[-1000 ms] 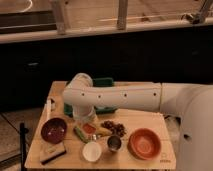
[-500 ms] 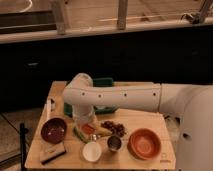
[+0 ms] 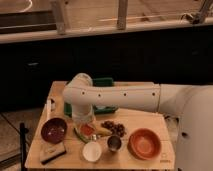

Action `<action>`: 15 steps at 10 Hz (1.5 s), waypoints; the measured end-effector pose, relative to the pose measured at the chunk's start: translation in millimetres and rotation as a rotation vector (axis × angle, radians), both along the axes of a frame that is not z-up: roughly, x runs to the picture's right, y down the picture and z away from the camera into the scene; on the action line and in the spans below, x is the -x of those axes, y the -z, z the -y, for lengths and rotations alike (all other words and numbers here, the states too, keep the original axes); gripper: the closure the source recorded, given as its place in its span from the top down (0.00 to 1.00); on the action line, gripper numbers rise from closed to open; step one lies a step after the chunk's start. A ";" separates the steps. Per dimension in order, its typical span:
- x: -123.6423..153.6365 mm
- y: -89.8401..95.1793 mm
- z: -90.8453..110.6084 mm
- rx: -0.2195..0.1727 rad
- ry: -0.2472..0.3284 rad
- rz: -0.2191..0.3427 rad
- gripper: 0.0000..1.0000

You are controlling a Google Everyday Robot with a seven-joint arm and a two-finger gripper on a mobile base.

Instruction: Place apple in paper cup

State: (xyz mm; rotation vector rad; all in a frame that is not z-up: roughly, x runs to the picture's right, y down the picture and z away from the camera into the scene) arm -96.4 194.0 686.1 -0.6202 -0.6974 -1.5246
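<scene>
Near the counter's point(image 3: 142, 119) front-left corner, a dark rectangular sponge-like block point(image 3: 52, 153). Just behind it, along the left edge, a dark red bowl point(image 3: 53, 130). Further right, toward the counter's middle, the tool point(image 3: 84, 126) pointing straight down from the white arm point(image 3: 115, 97), right over the apple point(image 3: 87, 130); cannot tell whether spread, pressed together or pinching the fruit, since the wrist hides the tips. Apple on the counter, touching or nearly touching a green-and-yellow item point(image 3: 98, 132) beside it. Directly in front, at the front edge, the paper cup point(image 3: 92, 151), upright, nothing visible inside. Behind the arm, at the back of the counter, a green tray point(image 3: 104, 83), mostly hidden. Right of the apple, a dark grape bunch point(image 3: 114, 127). Just in front of the grapes, a shiny metal cup point(image 3: 114, 143), beside the paper cup. Toward the front-right corner, a large orange bowl point(image 3: 145, 143).
</scene>
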 end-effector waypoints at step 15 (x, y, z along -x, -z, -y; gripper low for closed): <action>7.1 0.9 -10.1 0.063 0.041 0.101 0.14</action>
